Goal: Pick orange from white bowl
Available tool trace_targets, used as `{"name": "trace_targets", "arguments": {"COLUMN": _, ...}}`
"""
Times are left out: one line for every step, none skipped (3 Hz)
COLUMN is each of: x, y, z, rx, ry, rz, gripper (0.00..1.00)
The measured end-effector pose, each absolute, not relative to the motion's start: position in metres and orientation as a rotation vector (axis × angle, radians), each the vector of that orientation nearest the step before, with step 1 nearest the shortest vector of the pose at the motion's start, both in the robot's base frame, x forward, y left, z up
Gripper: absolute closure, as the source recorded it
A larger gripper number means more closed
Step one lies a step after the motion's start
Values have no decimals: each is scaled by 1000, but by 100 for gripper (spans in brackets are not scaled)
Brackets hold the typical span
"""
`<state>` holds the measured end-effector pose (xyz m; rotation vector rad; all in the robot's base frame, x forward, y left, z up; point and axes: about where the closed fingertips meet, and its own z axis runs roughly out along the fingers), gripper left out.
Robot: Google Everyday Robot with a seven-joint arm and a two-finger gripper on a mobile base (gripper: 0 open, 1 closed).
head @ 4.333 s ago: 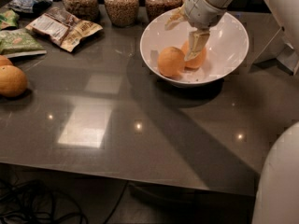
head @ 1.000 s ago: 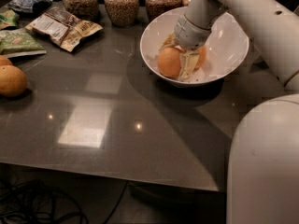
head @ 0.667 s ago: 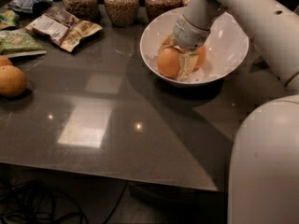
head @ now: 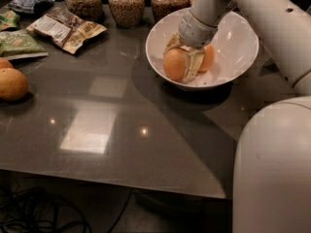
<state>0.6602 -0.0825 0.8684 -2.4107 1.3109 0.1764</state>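
The white bowl [head: 239, 33] stands at the back right of the dark table. Two fruits lie in it: the paler, larger orange [head: 173, 65] on the left and a smaller, brighter fruit [head: 208, 57] beside it on the right. My gripper [head: 181, 64] reaches down into the bowl from the upper right. Its fingers sit on either side of the paler orange, one finger [head: 194, 68] between the two fruits. The gripper is closing on the orange, which still rests in the bowl.
Three glass jars of grains [head: 126, 4] stand behind the bowl. Snack packets [head: 65, 28] and a green packet [head: 19, 42] lie at the back left. Another orange fruit [head: 12, 84] sits at the left edge. My white body [head: 272, 169] fills the lower right.
Since 4.3 s ago the gripper has shifted left to straddle the paler orange. Over the last second it has moved slightly and is closing.
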Motion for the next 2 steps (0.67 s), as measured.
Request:
{"name": "trace_targets", "arguments": {"x": 661, "y": -75, "z": 896, "rx": -2349, "ry": 1264, "rz": 175, "gripper": 98}}
{"name": "trace_targets", "arguments": {"x": 653, "y": -72, "z": 928, "rx": -2279, "ry": 1217, "rz": 180, "gripper": 100}}
